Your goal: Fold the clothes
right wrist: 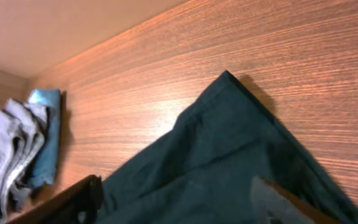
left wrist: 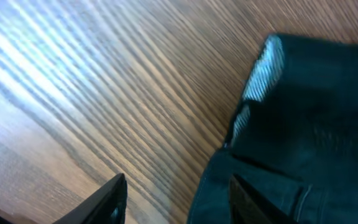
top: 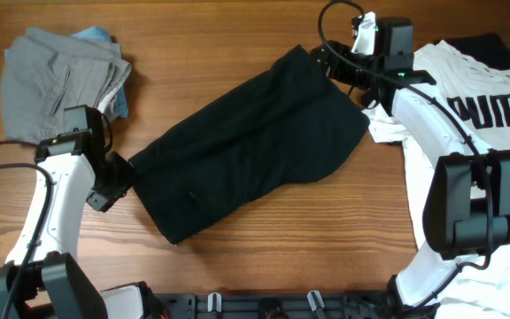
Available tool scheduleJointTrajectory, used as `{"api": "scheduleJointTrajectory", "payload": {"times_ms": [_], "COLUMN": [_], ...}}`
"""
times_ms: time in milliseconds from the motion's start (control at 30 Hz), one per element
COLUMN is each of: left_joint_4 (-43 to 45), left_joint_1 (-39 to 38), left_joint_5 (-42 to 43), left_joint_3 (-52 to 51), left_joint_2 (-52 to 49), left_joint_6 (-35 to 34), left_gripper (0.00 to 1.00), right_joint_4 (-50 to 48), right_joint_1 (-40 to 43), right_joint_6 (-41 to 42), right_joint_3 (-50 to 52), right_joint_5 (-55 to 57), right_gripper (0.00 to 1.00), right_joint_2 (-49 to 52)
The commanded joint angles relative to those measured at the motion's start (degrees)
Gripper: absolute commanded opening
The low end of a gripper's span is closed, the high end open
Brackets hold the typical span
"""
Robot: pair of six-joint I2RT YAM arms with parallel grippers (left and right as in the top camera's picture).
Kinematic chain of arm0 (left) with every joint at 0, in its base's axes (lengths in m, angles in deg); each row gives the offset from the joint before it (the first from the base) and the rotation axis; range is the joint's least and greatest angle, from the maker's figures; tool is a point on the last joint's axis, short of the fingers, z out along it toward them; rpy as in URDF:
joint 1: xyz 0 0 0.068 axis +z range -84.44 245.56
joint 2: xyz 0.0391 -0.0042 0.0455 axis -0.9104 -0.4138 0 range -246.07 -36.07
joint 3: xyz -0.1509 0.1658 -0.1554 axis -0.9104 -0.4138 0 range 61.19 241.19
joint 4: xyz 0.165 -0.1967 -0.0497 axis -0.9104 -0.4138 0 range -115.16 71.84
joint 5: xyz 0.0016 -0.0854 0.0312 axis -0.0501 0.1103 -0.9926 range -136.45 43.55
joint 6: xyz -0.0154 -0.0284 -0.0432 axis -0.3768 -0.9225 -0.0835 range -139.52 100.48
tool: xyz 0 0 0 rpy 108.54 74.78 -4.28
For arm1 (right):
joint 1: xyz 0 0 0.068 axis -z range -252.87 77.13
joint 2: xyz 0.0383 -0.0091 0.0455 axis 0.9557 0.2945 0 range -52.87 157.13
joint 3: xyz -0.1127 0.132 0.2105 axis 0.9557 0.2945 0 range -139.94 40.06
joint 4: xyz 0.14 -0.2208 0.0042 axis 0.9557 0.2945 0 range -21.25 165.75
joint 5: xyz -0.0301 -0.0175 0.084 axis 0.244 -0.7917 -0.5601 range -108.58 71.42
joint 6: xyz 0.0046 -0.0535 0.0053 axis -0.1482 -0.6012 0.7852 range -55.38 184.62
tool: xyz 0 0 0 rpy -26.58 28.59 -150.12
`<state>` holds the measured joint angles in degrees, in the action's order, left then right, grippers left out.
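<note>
Seems between folds, with black shorts (top: pixel 255 146) flat on the middle of the desk (top: pixel 237 35). Shows left gripper (top: pixel 120 180) and right gripper (top: pixel 326 62) open, holding nothing, at the near-left and far-right ends. Next, pinch both ends.

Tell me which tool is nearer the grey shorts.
Left. The left tool is close by the grey shorts, at the black shorts' lower-left end; the right tool is far off, beside the white T-shirt.
</note>
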<state>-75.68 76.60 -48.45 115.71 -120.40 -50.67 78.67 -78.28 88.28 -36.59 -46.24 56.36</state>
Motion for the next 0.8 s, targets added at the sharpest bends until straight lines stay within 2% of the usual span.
{"api": "scheduleJointTrajectory", "payload": {"times_ms": [0,33,67,100,133,200,300,367,433,500,533,567,667,700,767], "left_joint_4": [0.2,0.2,-0.1,0.0,0.4,1.2,2.3,2.7,3.1,3.5,3.7,3.8,3.9,3.9,4.0], "left_joint_1": [0.3,0.3,0.3,0.3,0.3,0.3,0.3,0.3,0.3,0.3,0.3,0.2,-0.8,-1.7,-3.5], "left_joint_5": [7.1,8.1,8.5,9.7,11.6,15.0,20.3,23.5,25.4,25.4,25.5,25.8,25.8,25.8,25.8], "left_joint_3": [-0.2,-0.2,-0.2,-0.2,-0.2,-0.2,-0.2,-0.2,-0.2,-0.2,-0.2,-0.2,-0.2,-0.2,-0.2], "left_joint_2": [-0.2,-0.2,-0.2,-0.2,-0.2,-0.1,-0.1,-0.1,-0.1,-0.2,-0.2,-0.2,-0.2,-0.2,-0.2], "left_joint_6": [10.2,11.5,11.9,13.5,16.2,20.3,25.1,27.7,29.7,29.7,30.3,31.0,30.9,31.0,31.0], "left_gripper": [0.47,0.43,0.30,0.17,0.10,0.05,0.04,0.04,0.06,0.07,0.07,0.08,0.13,0.17,0.26], "right_joint_4": [3.6,6.9,13.0,17.6,20.9,22.3,13.0,2.8,-6.5,-18.4,-25.3,-37.2,-56.8,-57.2,-50.5], "right_joint_1": [0.2,0.2,0.2,0.2,0.0,-0.6,-3.1,-5.2,-7.6,-9.3,-9.7,-9.9,-9.0,-8.2,-6.3], "right_joint_6": [-2.7,-2.7,-2.6,-2.5,-2.6,-2.3,6.1,15.7,30.1,35.3,35.7,35.1,32.6,31.0,25.7], "right_joint_3": [-0.9,-0.9,-0.9,-0.7,-0.1,2.7,9.1,12.5,13.4,13.4,13.3,13.3,12.6,11.8,10.9], "right_joint_5": [0.9,0.9,0.9,1.0,1.4,3.5,5.1,5.2,4.8,4.5,4.5,2.3,-4.4,-6.4,-10.6], "right_gripper": [0.60,0.54,0.39,0.29,0.19,0.07,0.05,0.05,0.06,0.06,0.06,0.05,0.05,0.05,0.06], "right_joint_2": [0.8,0.8,0.8,1.0,1.0,1.2,1.5,3.0,6.6,10.7,12.3,14.3,14.4,13.6,11.4]}}
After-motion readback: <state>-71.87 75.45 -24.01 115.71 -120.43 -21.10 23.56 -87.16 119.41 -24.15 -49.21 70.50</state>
